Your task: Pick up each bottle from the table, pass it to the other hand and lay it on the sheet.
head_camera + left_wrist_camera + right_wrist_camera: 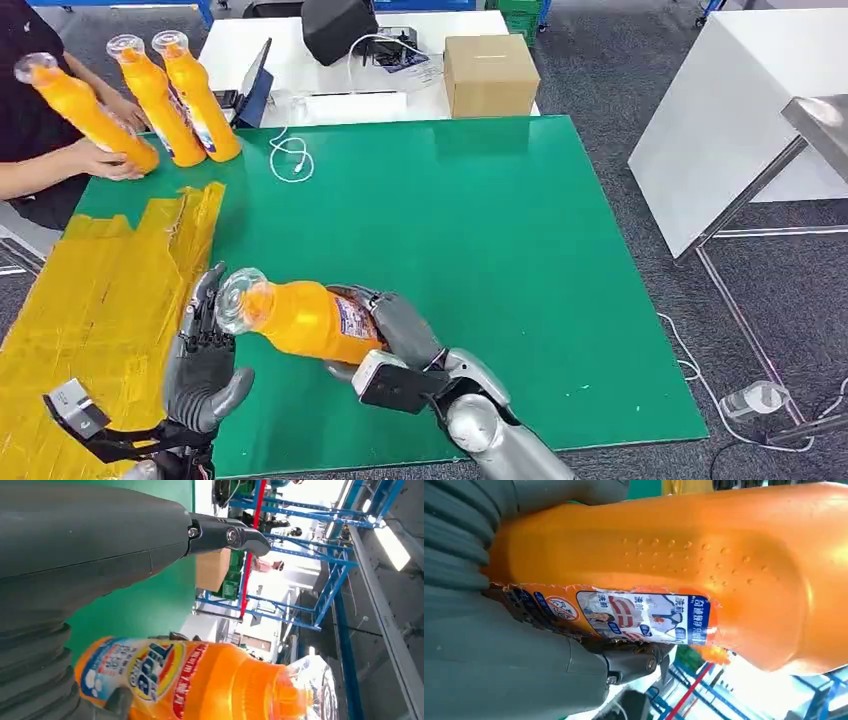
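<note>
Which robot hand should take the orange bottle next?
Probably the left hand. It is open beside the cap end of the orange bottle, which the right hand grips, and it is nearest the yellow sheet.

A green table (480,230) carries a yellow sheet (90,300), three orange bottles (195,95), and a white cable (290,155).

An orange bottle (305,318) with a clear cap and a label printed in blue, red, white and yellow is seen against the green counter (470,230). The sheet (95,300) is coloured yellow. Three more orange bottles (150,95) are seen. The cardboard box (490,73) is brown, the far table (330,60) white.
</note>
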